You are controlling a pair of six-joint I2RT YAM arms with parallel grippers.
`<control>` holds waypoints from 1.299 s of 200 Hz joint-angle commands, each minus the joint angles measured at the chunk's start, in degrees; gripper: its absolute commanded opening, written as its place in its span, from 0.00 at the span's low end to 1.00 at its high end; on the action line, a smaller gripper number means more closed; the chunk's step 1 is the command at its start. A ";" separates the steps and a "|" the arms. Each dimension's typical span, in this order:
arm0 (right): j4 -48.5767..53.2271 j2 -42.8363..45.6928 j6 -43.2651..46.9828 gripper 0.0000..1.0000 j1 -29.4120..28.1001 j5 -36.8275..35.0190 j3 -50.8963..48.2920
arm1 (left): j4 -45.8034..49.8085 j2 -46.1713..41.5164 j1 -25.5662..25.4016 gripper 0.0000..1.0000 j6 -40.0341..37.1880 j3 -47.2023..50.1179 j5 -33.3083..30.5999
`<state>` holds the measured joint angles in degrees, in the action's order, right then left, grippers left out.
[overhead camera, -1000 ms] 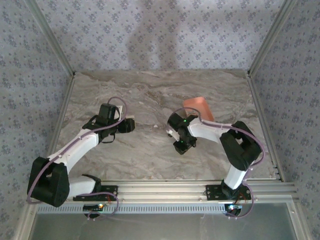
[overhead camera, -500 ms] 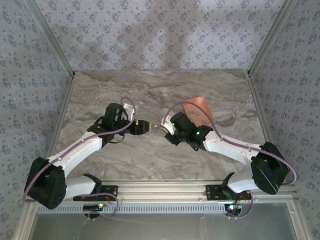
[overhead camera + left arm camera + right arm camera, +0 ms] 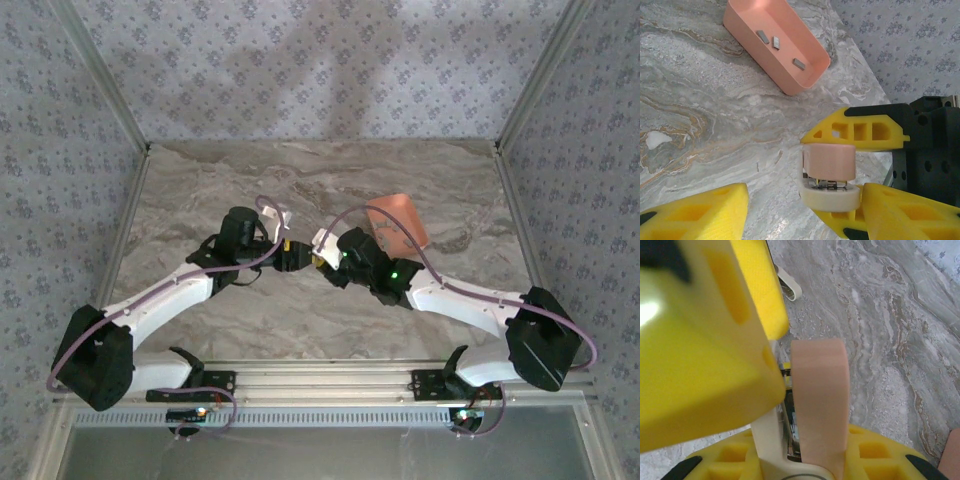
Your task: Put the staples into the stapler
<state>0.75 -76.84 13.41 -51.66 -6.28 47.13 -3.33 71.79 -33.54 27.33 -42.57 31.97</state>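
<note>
Right gripper [image 3: 322,256] pinches the tiny stapler [image 3: 829,162], one finger on its pink top and one under its white base, above the marble table [image 3: 700,110]. Left gripper [image 3: 293,254] is open just beside it, a yellow finger [image 3: 695,215] on each side. Staples [image 3: 799,63] lie in the pink tray [image 3: 807,78] nearby.

Soft, even light; faint broad shadows cross the wall [image 3: 300,60] at the overhead view's top. In the right claw's view, the left claw's near finger [image 3: 700,370] at left is blurred, with a pale glare patch.
</note>
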 commanded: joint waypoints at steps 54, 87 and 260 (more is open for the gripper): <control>-3.70 1.95 0.56 0.27 -0.63 0.00 -0.07 | -5.04 1.16 -1.14 0.52 0.60 -1.90 1.87; -4.35 2.00 0.48 0.26 -0.79 0.21 -0.20 | -6.31 1.16 -1.20 0.47 0.97 -1.72 2.02; 10.23 18.27 -25.51 0.62 11.37 21.86 -1.38 | 8.91 -7.72 -1.29 0.00 -43.28 -2.06 -0.63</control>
<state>5.85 -58.46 0.16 -42.04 8.27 43.88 0.49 65.01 -34.85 -2.94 -42.61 31.59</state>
